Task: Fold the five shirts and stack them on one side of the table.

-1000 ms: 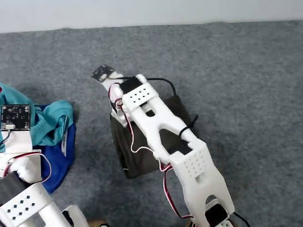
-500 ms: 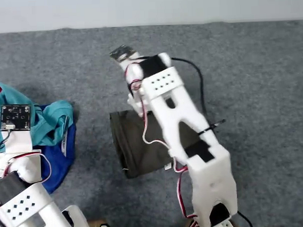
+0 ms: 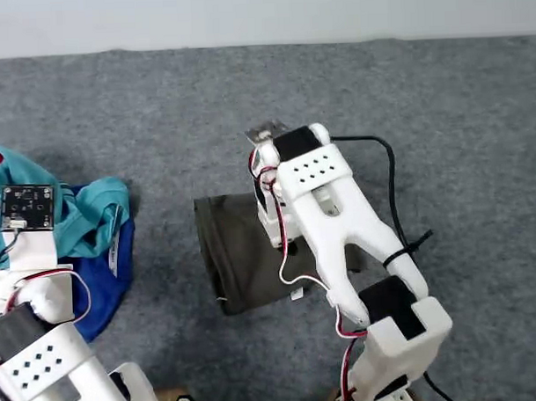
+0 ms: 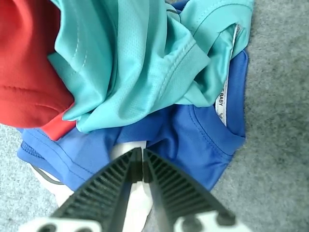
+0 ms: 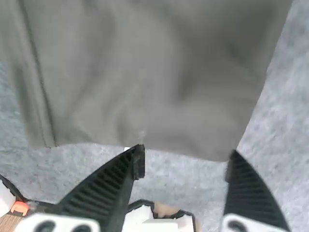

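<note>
Four shirts lie on the grey table (image 3: 459, 115) as we look down over it. One, the olive shirt (image 3: 234, 250), sits near the middle, folded into a rough rectangle with a seam running down one long side and a small white tag (image 3: 296, 294) poking out at its near edge. Well apart from it, at the left side, we see a loose heap: the teal shirt (image 4: 140, 58) crumpled on top, the blue shirt (image 4: 188, 145) spread beneath it with its neck label showing, and the red shirt (image 4: 24, 67) tucked under the teal one.

We find the right gripper (image 5: 186, 166) hanging over the near edge of the olive shirt, fingers spread wide and holding nothing. We find the left gripper (image 4: 143, 164) above the blue shirt's edge, its two ridged fingers pressed together with no cloth between them.

From above, the right arm (image 3: 339, 224) covers the olive shirt's right half, so we cannot judge that side's fold. The red shirt is cut off at the picture's left edge. A white shape (image 4: 131, 188) behind the left fingers is something we cannot identify.
</note>
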### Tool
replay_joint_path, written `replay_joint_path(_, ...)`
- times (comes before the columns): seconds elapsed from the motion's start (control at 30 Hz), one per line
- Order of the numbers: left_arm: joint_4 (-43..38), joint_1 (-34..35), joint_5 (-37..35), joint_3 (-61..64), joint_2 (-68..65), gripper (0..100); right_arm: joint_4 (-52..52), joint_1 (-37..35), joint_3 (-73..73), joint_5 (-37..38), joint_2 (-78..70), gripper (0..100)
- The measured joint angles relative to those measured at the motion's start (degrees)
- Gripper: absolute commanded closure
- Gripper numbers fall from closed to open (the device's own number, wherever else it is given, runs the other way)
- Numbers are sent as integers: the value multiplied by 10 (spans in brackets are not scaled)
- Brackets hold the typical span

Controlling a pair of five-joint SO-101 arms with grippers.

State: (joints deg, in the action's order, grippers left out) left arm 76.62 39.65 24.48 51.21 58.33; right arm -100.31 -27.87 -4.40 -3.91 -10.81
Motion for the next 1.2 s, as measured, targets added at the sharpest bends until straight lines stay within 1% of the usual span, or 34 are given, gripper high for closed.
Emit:
replay_joint_path(0.1, 0, 0, 0, 0, 0, 985, 14, 7, 15, -4, -27, 698)
replay_joint_path(0.37, 0, 0, 0, 0, 0, 985, 53, 92, 16, -6, -119, 698)
replay_joint_path(0.53, 0, 0, 0, 0, 0, 985, 80, 97, 16, -6, -178, 709)
replay_joint_path(0.6, 0, 0, 0, 0, 0, 985, 92, 96, 15, -6, -197, 766)
replay_joint_path(0.7, 0, 0, 0, 0, 0, 985, 98, 94, 14, -4, -206, 936)
replay_joint_path(0.73, 0, 0, 0, 0, 0, 985, 98, 96, 11, 4, -211, 996)
replay_joint_path(0.8, 0, 0, 0, 0, 0, 985, 98, 99, 9, 33, -213, 965)
replay_joint_path(0.87, 0, 0, 0, 0, 0, 985, 94, 101, 8, 63, -210, 992)
replay_joint_path(1.03, 0, 0, 0, 0, 0, 985, 69, 110, 14, 114, -191, 988)
replay_joint_path(1.1, 0, 0, 0, 0, 0, 985, 55, 114, 15, 148, -176, 988)
replay_joint_path(1.2, 0, 0, 0, 0, 0, 985, 35, 143, 15, 218, -139, 988)
